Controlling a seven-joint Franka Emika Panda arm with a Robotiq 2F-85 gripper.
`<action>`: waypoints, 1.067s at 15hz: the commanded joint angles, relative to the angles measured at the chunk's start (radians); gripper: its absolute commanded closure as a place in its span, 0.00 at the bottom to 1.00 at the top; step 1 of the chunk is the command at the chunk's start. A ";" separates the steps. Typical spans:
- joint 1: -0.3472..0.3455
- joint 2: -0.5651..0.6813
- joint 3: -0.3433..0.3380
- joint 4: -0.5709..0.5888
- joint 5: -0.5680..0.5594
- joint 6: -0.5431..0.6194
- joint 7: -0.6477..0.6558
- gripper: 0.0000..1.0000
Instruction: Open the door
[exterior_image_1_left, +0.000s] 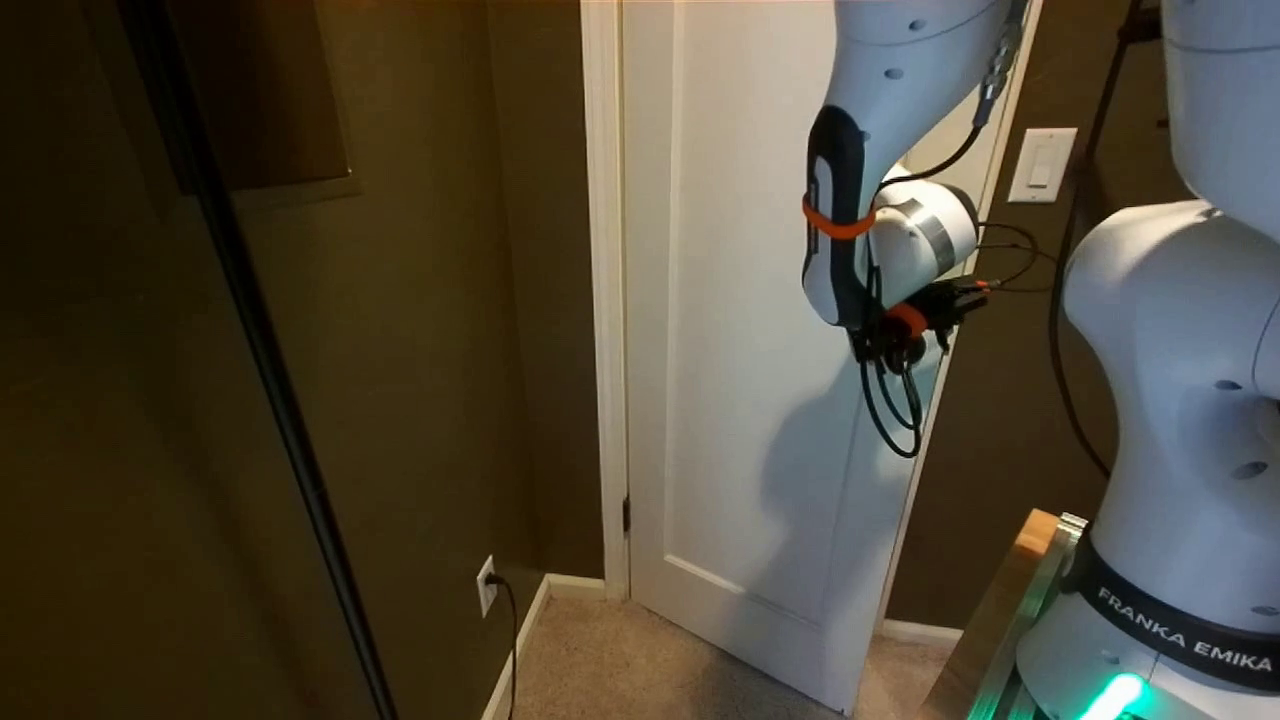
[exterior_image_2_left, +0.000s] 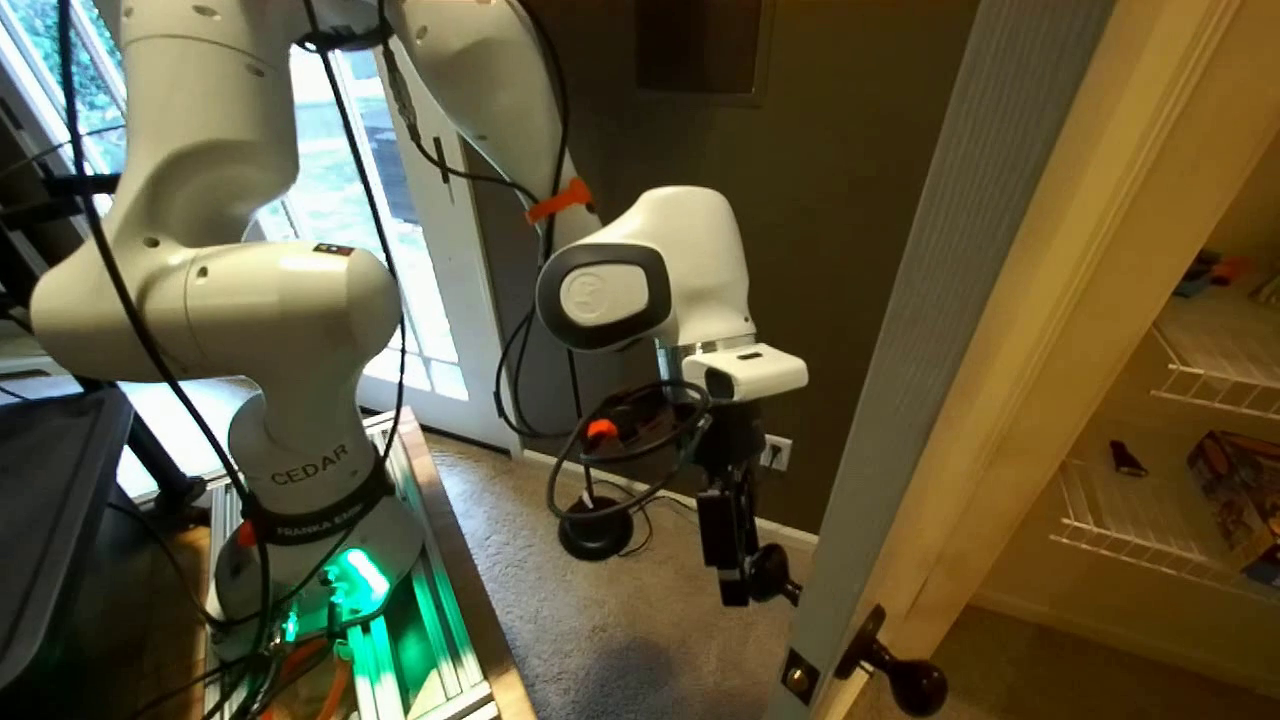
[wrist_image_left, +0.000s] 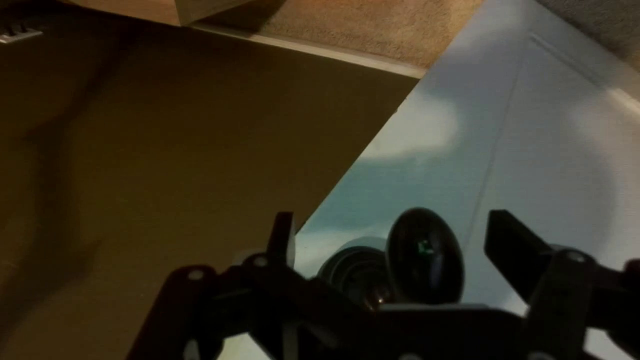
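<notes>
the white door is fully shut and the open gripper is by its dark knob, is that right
Not shut: the white door stands ajar, angled out from its frame over the carpet in an exterior view. The rest holds: the wrist view shows the gripper open by the dark knob.

Daylight glares nearly white through the glazed door (exterior_image_2_left: 430, 290), while the brown wall (exterior_image_1_left: 430, 380) lies dim. A soft-edged shadow (exterior_image_1_left: 810, 490) falls across the white door (exterior_image_1_left: 735, 320); in the wrist view, the gripper (wrist_image_left: 394, 239) looks dark and blurred.
</notes>
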 joint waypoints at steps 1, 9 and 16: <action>0.143 -0.143 -0.155 0.005 0.021 -0.091 -0.141 0.00; 0.645 -0.157 -0.550 0.004 0.209 -0.339 -0.506 0.00; 0.945 0.035 -0.703 0.018 0.369 -0.651 -0.806 0.00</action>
